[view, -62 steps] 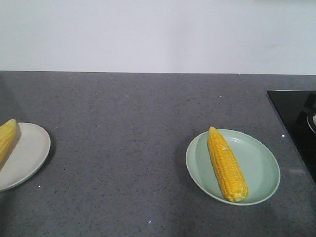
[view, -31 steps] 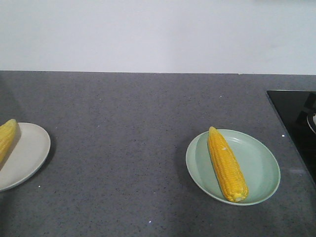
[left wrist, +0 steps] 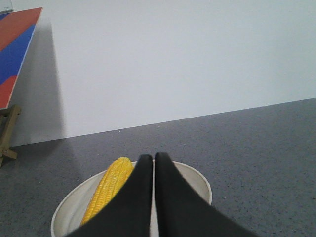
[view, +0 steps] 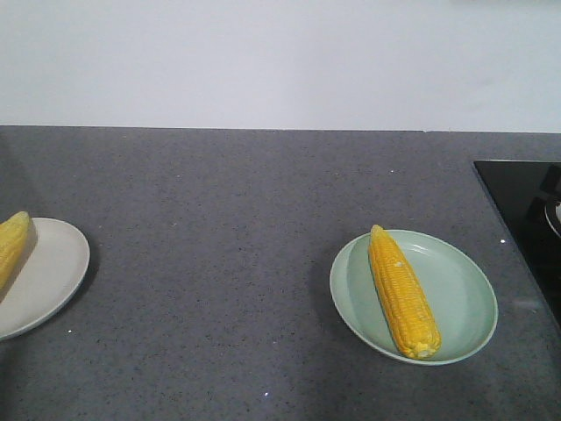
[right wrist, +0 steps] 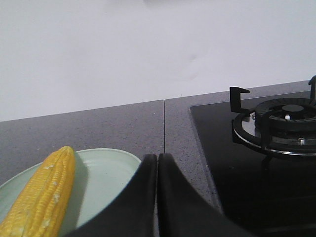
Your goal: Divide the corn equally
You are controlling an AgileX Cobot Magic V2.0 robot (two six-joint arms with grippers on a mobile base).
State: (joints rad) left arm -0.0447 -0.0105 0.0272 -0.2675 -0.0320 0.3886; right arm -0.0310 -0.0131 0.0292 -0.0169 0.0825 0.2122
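Both tools are pressed together and hold nothing: the left tool (left wrist: pixel 153 159) faces a white plate (left wrist: pixel 200 180), the right tool (right wrist: pixel 157 159) the right side of a pale green plate (view: pixel 465 303). Each plate rests on the speckled grey counter (view: pixel 219 210) against a white wall (view: pixel 280 61), and each carries one corn cob (view: pixel 401 291) (left wrist: pixel 106 192). A gas hob (right wrist: pixel 276 126) sits beside the green plate.

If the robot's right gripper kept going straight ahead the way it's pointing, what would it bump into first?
Probably the far rim of the pale green plate, beside the corn. The shut right gripper points just right of the cob. Beyond lies grey counter, then the wall. Depth is hard to judge.
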